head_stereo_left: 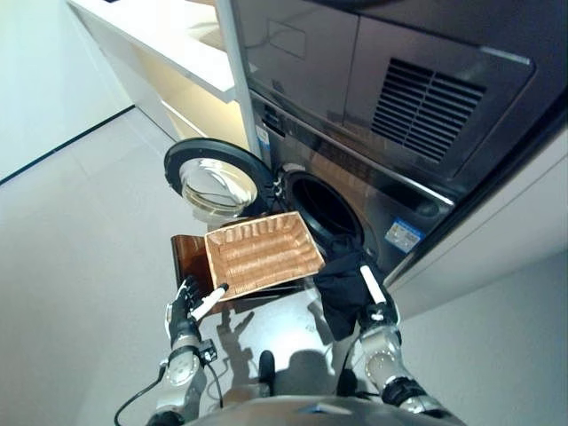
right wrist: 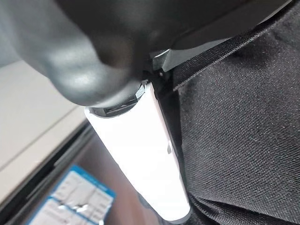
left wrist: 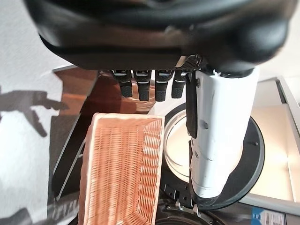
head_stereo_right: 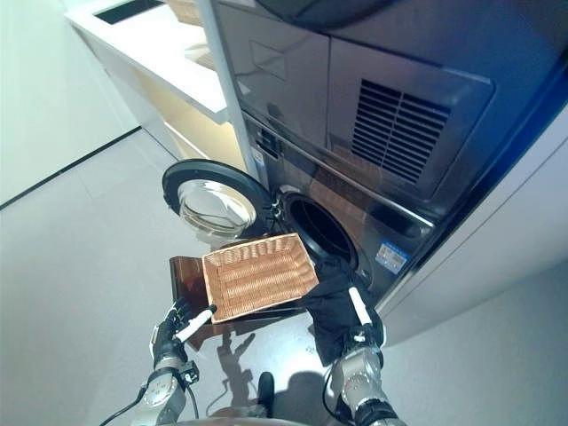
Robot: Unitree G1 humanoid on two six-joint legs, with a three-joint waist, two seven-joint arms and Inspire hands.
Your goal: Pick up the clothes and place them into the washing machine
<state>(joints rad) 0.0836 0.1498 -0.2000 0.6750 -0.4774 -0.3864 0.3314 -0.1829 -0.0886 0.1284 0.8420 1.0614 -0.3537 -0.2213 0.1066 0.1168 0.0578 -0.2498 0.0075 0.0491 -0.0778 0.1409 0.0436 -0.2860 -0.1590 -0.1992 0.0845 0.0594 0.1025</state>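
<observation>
A black garment (head_stereo_left: 340, 286) hangs from my right hand (head_stereo_left: 376, 300), just below and in front of the washing machine's open drum (head_stereo_left: 324, 209). The hand is shut on the cloth, with its white-covered thumb (right wrist: 140, 154) lying against the black fabric (right wrist: 234, 131). The shallow wicker basket (head_stereo_left: 262, 251) rests on the dark brown box (head_stereo_left: 186, 253) and holds nothing. My left hand (head_stereo_left: 185, 309) is open and empty at the basket's near left corner. The basket also shows in the left wrist view (left wrist: 122, 168).
The round machine door (head_stereo_left: 216, 180) stands swung open to the left, behind the basket. A second appliance with a vent grille (head_stereo_left: 426, 106) sits above the washer. A white counter (head_stereo_left: 151, 35) runs along the back left. Grey floor lies to the left.
</observation>
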